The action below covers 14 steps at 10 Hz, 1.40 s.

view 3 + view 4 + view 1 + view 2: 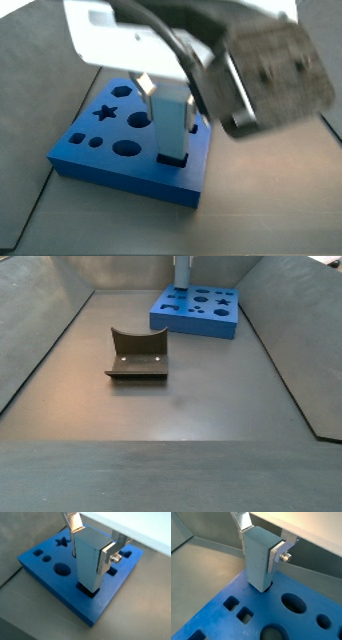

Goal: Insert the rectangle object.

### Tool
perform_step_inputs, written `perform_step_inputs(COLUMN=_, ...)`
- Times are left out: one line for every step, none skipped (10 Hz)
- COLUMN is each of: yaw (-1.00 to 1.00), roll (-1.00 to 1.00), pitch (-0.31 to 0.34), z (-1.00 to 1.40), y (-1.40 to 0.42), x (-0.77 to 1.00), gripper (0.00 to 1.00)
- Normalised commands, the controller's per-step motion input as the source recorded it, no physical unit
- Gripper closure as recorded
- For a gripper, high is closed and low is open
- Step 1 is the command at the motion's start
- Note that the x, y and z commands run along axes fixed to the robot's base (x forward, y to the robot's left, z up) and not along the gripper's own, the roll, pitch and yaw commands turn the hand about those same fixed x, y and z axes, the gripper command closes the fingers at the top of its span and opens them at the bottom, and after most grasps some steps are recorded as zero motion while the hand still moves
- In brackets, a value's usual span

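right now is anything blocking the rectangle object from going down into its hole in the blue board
Nothing visible blocks it. The pincer grips the rectangle object upright, and its lower end is still just above the rectangular hole near the blue board's edge. The olive U-notched block lies apart on the floor.

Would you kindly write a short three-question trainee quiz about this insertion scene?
1. True or false: the rectangle object stands upright with its lower end in a hole of the blue board.
2. Which is star-shaped: (a) a hole in the board, (b) the dark olive block?
3. Fill in: the end effector fingers sit on the block's ___ part.

Key: 1 false; 2 a; 3 upper.
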Motion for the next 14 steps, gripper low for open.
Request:
perform_step_inputs(yaw=0.07, roll=0.27, pitch=0.153, z=-0.19, y=-0.36, x=0.39, gripper=1.0)
perform_step_inputs(yaw=0.07, roll=0.32, pitch=0.159, z=-0.18, y=-0.21, x=0.34, gripper=1.0)
perform_step_inputs(yaw=0.16, roll=0.21, pitch=0.049, z=-0.35, y=0.0, x=0.0, gripper=1.0)
perform_step_inputs(yaw=0.21, roll=0.16, pitch=0.0, z=-0.44, y=0.11, x=-0.15, gripper=1.0)
perform_step_inputs(yaw=0.11, roll=0.0, pitch=0.0, z=-0.49, y=0.18, x=-0.17, gripper=1.0)
perform_step_inputs(yaw=0.0, roll=0.0, pitch=0.0, z=-0.47, y=0.17, x=-0.21, gripper=1.0)
perform_step_inputs(yaw=0.03, roll=-0.03, pitch=0.0, z=-0.53, y=0.01, x=-0.08, gripper=1.0)
perform_step_inputs(yaw=0.11, roll=-0.03, pitch=0.0, z=-0.57, y=0.0, x=-0.02, gripper=1.0)
perform_step_inputs(yaw=0.15, roll=-0.09, pitch=0.024, z=-0.54, y=-0.01, x=-0.04, gripper=1.0)
perform_step_inputs(yaw=0.16, roll=-0.08, pitch=0.02, z=-0.5, y=0.0, x=-0.1, gripper=1.0)
perform_step_inputs(yaw=0.19, roll=-0.1, pitch=0.039, z=-0.5, y=0.0, x=-0.25, gripper=1.0)
perform_step_inputs(yaw=0.12, roll=-0.09, pitch=0.074, z=-0.59, y=0.0, x=-0.23, gripper=1.0)
perform_step_inputs(yaw=0.0, roll=-0.11, pitch=0.069, z=-0.64, y=0.0, x=-0.02, gripper=1.0)
perform_step_inputs(yaw=0.0, roll=-0.1, pitch=0.036, z=-0.74, y=-0.04, x=0.04, gripper=1.0)
